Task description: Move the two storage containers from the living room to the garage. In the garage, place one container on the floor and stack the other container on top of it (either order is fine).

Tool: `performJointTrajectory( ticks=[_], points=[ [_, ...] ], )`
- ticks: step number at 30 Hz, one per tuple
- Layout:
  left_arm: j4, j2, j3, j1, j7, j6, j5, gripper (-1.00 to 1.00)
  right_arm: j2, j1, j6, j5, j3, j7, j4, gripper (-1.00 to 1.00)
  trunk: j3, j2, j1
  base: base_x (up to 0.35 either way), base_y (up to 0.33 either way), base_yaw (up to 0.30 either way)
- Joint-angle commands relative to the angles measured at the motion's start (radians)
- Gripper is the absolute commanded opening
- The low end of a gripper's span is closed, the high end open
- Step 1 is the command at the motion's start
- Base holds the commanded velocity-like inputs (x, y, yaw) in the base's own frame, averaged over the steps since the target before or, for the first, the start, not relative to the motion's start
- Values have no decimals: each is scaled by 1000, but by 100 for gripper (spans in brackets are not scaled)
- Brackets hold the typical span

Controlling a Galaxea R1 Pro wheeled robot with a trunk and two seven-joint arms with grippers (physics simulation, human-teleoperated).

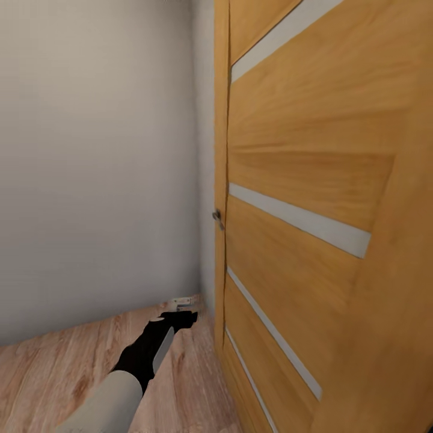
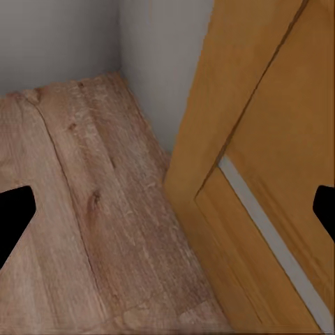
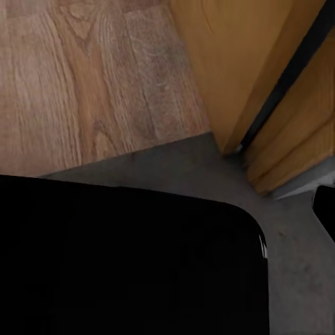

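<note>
The two storage containers are out of view. My left arm reaches forward and low over a light wood plank floor (image 1: 72,367), and its gripper (image 1: 183,304) sits close to the corner where a white wall meets a wooden door. In the left wrist view the left gripper (image 2: 167,216) is open and empty, with its dark fingertips (image 2: 14,216) far apart at the picture's edges. Of the right gripper, one dark fingertip (image 3: 325,209) shows at the picture's edge, as far out as the left gripper's, above a grey floor (image 3: 293,279).
A tall orange-brown door (image 1: 313,180) with pale stripes stands very close on the right, its handle (image 1: 218,218) by the frame. A white wall (image 1: 96,168) closes the left. A large black shape (image 3: 125,258) covers the near part of the right wrist view.
</note>
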Motion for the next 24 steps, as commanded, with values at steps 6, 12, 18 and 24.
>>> performJointTrajectory(
  ticks=[6, 12, 18, 24],
  points=[
    [250, 0, 0, 5, 5, -125, 6, 100, 0, 0, -3, 3, -1, 0, 1, 100, -1, -1, 0, 0, 0, 289],
    [676, 41, -1, 68, 17, -554, 5, 100, 0, 0, -3, 3, 0, 0, 1, 100, -1, -1, 0, 0, 0, 289],
    [722, 63, -1, 272, 20, -718, 5, 100, 0, 0, -3, 3, 0, 1, 1, 100, -1, -1, 0, 0, 0, 289],
    [728, 72, -1, 452, 98, -940, 5, 100, 0, 0, -3, 3, 1, 1, 1, 100, -1, -1, 0, 0, 0, 289]
  ],
)
